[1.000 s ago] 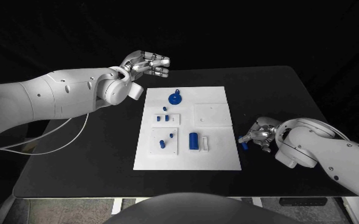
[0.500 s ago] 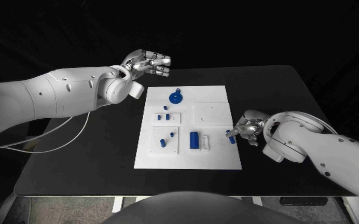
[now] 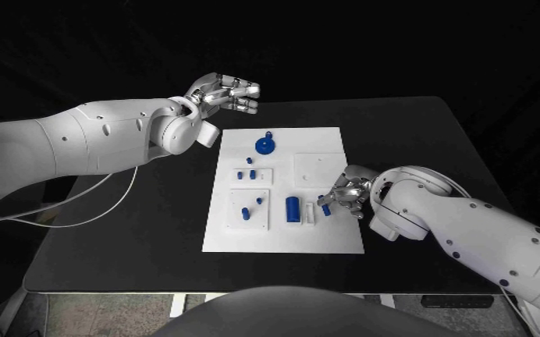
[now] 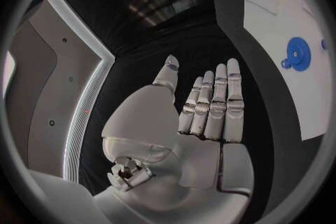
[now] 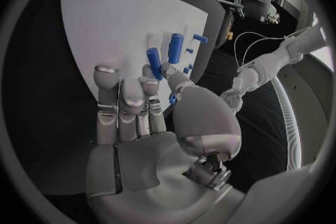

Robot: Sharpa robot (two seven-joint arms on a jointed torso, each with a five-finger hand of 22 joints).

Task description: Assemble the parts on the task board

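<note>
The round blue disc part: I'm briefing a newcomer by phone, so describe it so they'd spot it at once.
Start at the white task board in the middle of the black table. Go to its far end, toward the raised left hand. There lies the round blue disc part, flat with a small tab; every other blue piece is a slim peg or cylinder.

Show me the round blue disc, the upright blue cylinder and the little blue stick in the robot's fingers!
round blue disc [image 3: 262, 147]: head view, its centre.
upright blue cylinder [image 3: 292, 211]: head view, mid-body.
little blue stick [image 5: 153, 62]: right wrist view, mid-shaft.
</note>
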